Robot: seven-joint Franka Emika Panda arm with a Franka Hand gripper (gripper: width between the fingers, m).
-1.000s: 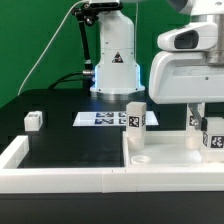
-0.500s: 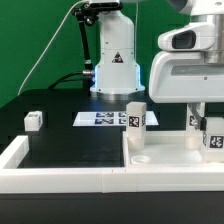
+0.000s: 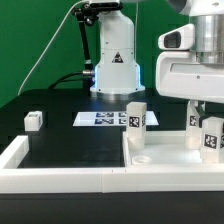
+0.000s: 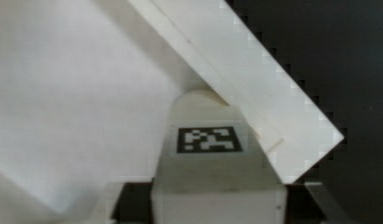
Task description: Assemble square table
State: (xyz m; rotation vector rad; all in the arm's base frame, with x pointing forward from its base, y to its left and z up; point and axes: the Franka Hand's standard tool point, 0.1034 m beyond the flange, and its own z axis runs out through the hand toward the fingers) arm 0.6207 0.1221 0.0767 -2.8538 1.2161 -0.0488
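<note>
The white square table top (image 3: 168, 152) lies rim up at the exterior view's right, inside the border wall. One tagged white leg (image 3: 135, 116) stands upright at its far left corner. My gripper (image 3: 208, 118) hangs over the top's right side, shut on another tagged leg (image 3: 211, 136). In the wrist view that leg (image 4: 213, 140) sits between my dark fingers (image 4: 138, 200), with my gripper (image 4: 220, 205) above the tray's floor (image 4: 63, 100) and raised rim (image 4: 241, 70). A further white leg (image 3: 195, 123) stands just behind it.
The marker board (image 3: 100, 118) lies flat before the robot base (image 3: 115, 70). A small white tagged part (image 3: 33, 120) sits at the left on the black table. The long white border wall (image 3: 60, 178) runs along the front and left.
The arm's hand has not shifted sideways. The held leg stays at nearly the same spot over the table top.
</note>
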